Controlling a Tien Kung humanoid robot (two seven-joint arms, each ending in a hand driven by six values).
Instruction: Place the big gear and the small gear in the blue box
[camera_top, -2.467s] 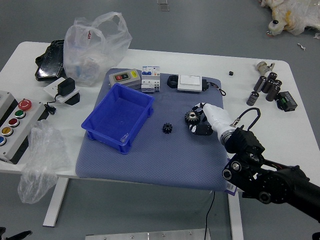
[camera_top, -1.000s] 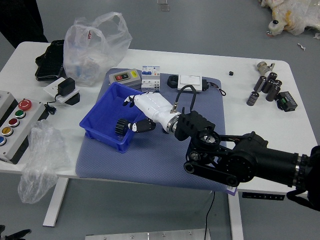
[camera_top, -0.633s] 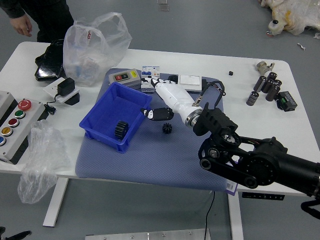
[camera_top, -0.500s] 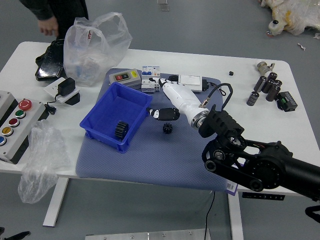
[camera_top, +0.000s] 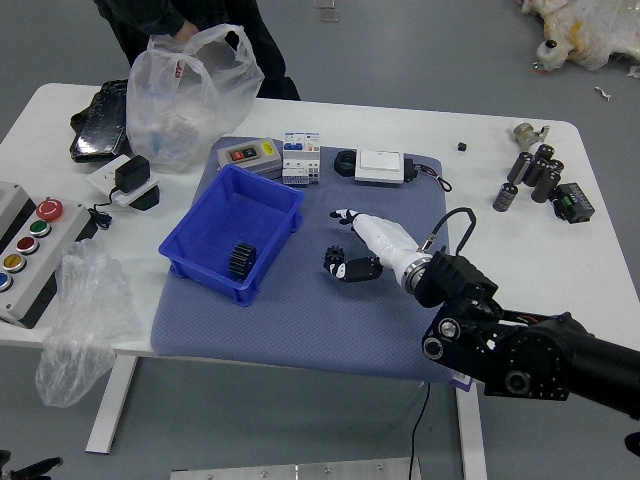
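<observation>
**Right hand (camera_top: 388, 243) at the small gear (camera_top: 334, 256)!**

Its fingers are apart, and the big gear (camera_top: 242, 261) sits in the blue box (camera_top: 225, 205). My left hand (camera_top: 35, 469), lower-left corner: can't tell its state. A person's hand (camera_top: 186, 32) at the plastic bag (camera_top: 180, 105)!

I find my right hand (camera_top: 392, 247) white and black, the box (camera_top: 205, 271) blue, the big gear (camera_top: 242, 261) and small gear (camera_top: 334, 257) black, the mat (camera_top: 300, 330) grey-blue, the table (camera_top: 480, 155) white. I count 5 buttons (camera_top: 49, 209): 2 red, 1 green, 1 yellow, 1 blue.

White table (camera_top: 590, 255), grey floor (camera_top: 430, 50)
</observation>
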